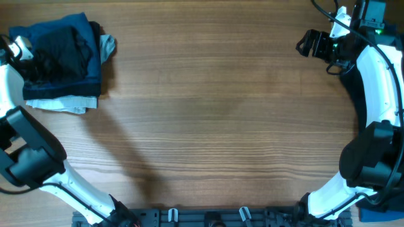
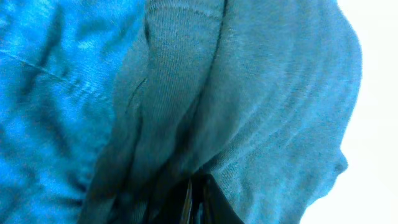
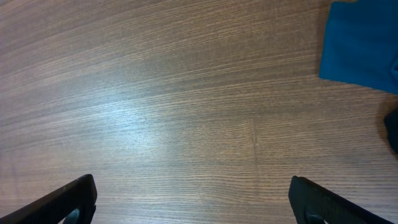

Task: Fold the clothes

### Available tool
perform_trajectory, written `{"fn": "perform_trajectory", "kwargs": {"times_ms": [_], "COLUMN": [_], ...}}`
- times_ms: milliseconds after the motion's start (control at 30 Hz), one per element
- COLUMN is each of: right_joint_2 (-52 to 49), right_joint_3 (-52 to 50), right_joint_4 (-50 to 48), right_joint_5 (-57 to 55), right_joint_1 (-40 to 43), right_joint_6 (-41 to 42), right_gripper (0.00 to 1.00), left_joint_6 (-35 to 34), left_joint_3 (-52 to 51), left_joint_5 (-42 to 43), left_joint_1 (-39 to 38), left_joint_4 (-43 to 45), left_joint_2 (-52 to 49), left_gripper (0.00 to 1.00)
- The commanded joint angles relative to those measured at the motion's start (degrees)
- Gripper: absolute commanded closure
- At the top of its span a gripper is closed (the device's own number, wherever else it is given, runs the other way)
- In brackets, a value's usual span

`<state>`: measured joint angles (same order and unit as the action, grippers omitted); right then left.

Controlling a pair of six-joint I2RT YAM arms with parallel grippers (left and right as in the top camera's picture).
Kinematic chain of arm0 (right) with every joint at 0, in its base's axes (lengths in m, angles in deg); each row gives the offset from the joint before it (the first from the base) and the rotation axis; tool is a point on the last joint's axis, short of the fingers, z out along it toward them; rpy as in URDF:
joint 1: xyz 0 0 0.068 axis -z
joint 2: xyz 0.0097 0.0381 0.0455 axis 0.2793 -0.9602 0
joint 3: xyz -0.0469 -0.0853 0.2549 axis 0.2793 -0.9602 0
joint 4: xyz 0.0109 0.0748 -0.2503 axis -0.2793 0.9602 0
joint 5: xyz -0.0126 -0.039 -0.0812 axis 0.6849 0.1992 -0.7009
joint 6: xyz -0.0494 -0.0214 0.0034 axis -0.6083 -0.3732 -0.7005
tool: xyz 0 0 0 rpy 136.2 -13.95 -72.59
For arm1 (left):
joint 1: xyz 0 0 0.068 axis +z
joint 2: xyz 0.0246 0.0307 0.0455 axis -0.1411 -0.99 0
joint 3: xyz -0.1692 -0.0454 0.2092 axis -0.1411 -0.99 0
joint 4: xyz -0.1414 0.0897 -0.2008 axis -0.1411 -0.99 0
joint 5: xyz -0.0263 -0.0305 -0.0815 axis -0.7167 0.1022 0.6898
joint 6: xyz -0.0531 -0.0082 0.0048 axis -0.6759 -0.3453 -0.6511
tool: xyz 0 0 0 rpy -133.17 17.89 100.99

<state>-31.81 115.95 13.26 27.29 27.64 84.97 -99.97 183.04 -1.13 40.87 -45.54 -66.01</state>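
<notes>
The clothes [image 1: 63,57] lie in a pile at the table's far left corner: a near-black shirt [image 1: 60,50] rumpled on top, mid blue cloth [image 1: 88,79] under it, and white cloth [image 1: 63,104] at the bottom. My left gripper [image 2: 196,202] is at the pile's left edge. Its dark fingers are pressed together, and folds of blue-looking cloth [image 2: 249,106] run into the tips and fill the left wrist view. From overhead its tips are hidden by the pile. My right gripper [image 1: 309,43] hangs open at the far right over bare wood, its fingers [image 3: 74,199] wide apart.
The wooden table [image 1: 221,113] stretches between the arms. The left arm [image 1: 31,157] runs along the left edge and the right arm [image 1: 379,94] along the right edge. A flat blue patch [image 3: 360,43] shows at the top right of the right wrist view.
</notes>
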Motion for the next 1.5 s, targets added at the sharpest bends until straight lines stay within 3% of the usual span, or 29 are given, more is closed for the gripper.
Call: {"fn": "perform_trajectory", "kwargs": {"times_ms": [0,33,100,167,200,400,1033,1233,1300,1467], "right_joint_2": [-0.3,-0.3,-0.3,-0.3,-0.3,-0.3,1.2,20.5,36.4,56.4], "right_joint_3": [-0.3,-0.3,-0.3,-0.3,-0.3,-0.3,-0.4,-0.4,-0.4,-0.4], "right_joint_4": [-0.2,-0.2,-0.2,-0.2,-0.2,-0.2,-0.1,-0.2,-0.2,0.1], "right_joint_5": [-0.3,-0.3,-0.3,-0.3,-0.3,-0.3,-0.3,-0.3,-0.3,-0.5], "right_joint_1": [-0.1,-0.1,-0.1,-0.1,-0.1,-0.1,-0.7,-1.0,-1.0,-2.8], "right_joint_6": [0.8,0.8,0.8,0.8,0.7,0.8,0.8,0.8,0.8,0.0], "right_gripper": [0.0,0.0,0.0,0.0,0.0,0.0,0.0,0.0,0.0,0.0], "left_joint_6": [-3.6,-4.5,-5.2,-5.2,-5.2,-5.2,-5.2,-5.2,-5.2,-5.2], "left_joint_3": [0.0,0.0,0.0,0.0,0.0,0.0,0.0,0.0,0.0,0.0], "left_joint_5": [0.2,0.7,0.7,0.6,0.6,0.6,0.6,0.6,0.6,0.6], "left_joint_1": [-0.8,-1.6,-4.2,-7.4,-9.2,-14.6,-14.9,-14.9,-14.9,-14.9], "left_joint_4": [0.4,0.4,0.7,1.7,2.4,2.6,2.6,2.6,2.6,2.6], "left_joint_2": [10.3,12.8,18.2,22.6,24.1,24.9,24.9,24.9,24.9,24.9], "left_gripper": [0.92,0.91,0.72,0.3,0.0,0.0,0.0,0.0,0.0,0.0]}}
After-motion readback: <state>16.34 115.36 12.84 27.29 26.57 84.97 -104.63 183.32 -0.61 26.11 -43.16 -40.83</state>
